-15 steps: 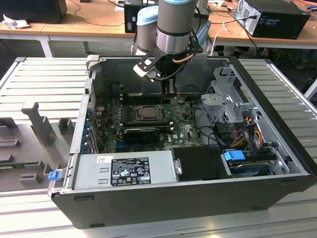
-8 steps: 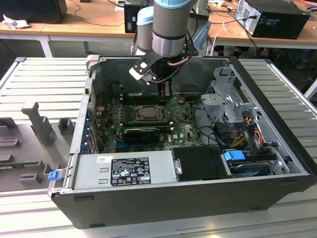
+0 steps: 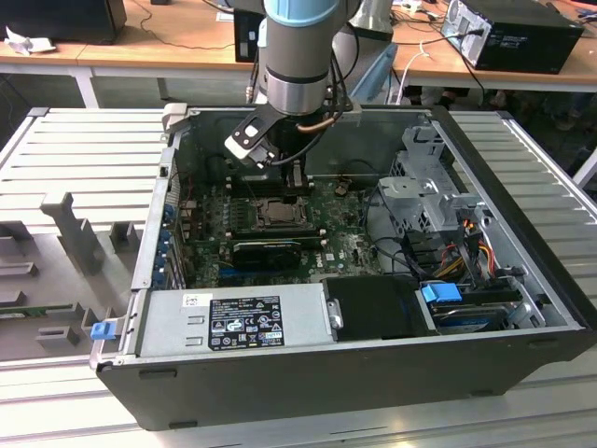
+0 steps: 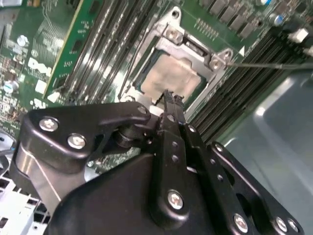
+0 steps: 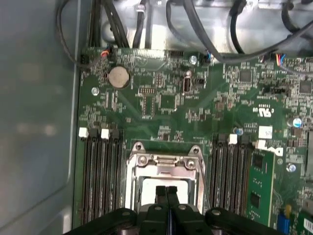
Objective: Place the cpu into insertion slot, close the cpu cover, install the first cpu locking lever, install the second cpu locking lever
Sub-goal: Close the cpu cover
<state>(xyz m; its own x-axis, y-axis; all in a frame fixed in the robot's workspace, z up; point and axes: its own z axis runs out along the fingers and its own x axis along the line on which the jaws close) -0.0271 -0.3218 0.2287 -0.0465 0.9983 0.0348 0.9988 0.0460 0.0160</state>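
Observation:
The cpu (image 4: 172,77), a beige-silver square, lies in the insertion slot (image 4: 146,73) on the green motherboard. The cpu cover (image 4: 191,49), a silver frame with screws at its corners, lies flat around it. My gripper (image 4: 170,97) hangs just above the near edge of the chip, its two black fingers pressed together with nothing between them. In the first wrist view the gripper (image 5: 166,190) sits over the cpu (image 5: 146,188) and the cover (image 5: 164,160). A thin wire lever (image 4: 266,64) runs off from one corner of the socket. In the exterior view the gripper (image 3: 283,179) stands over the slot (image 3: 278,213).
Black memory slots (image 5: 100,176) flank the socket on both sides, one with a green module (image 5: 259,188). Cables (image 5: 215,29) hang along the board's far edge. The case walls (image 3: 522,215), drive cage (image 3: 424,191) and power supply (image 3: 238,322) close in the workspace.

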